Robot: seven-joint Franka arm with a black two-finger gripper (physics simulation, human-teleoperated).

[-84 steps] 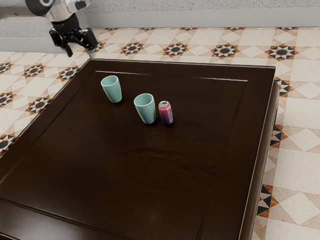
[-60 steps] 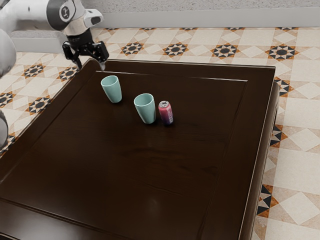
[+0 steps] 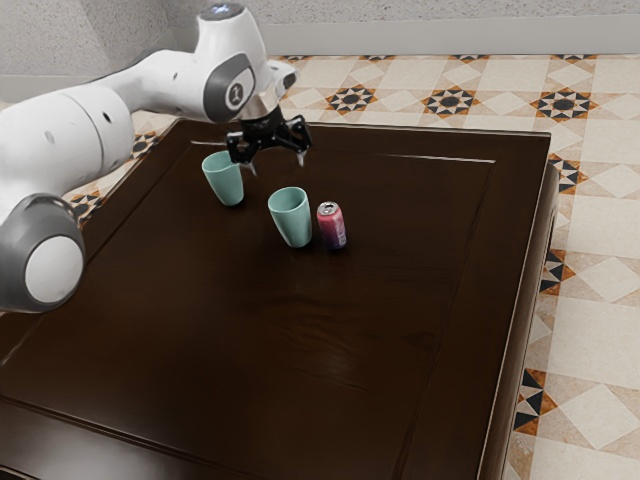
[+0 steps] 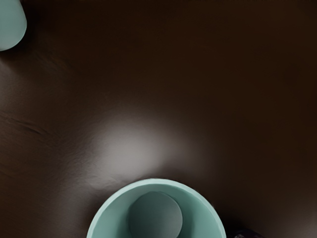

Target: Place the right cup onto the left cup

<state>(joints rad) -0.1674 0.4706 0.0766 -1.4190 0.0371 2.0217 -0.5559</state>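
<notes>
The black gripper (image 3: pixel 276 164) stands open above the table with nothing between its fingers, over the area just behind the two cups in the exterior view. One teal cup (image 3: pixel 291 218) stands upright at the exterior view's right, lower than the gripper. The other teal cup (image 3: pixel 224 181), at the exterior view's left, is upright too, its rim partly behind a finger. In the wrist view, the cup beside the can (image 4: pixel 198 220) shows its open mouth and inner bottom, close under the hand; part of the other cup (image 4: pixel 11 25) is farther off.
A red and purple can (image 3: pixel 332 227) stands right beside the cup at the exterior view's right; a dark bit of the can (image 4: pixel 247 233) shows in the wrist view. Both cups and the can stand on the dark wooden table (image 3: pixel 250 350).
The arm has swung in over the table toward the exterior view's right, bringing my open gripper from beyond the table's far corner to above the cups. Cups and can have not moved.
</notes>
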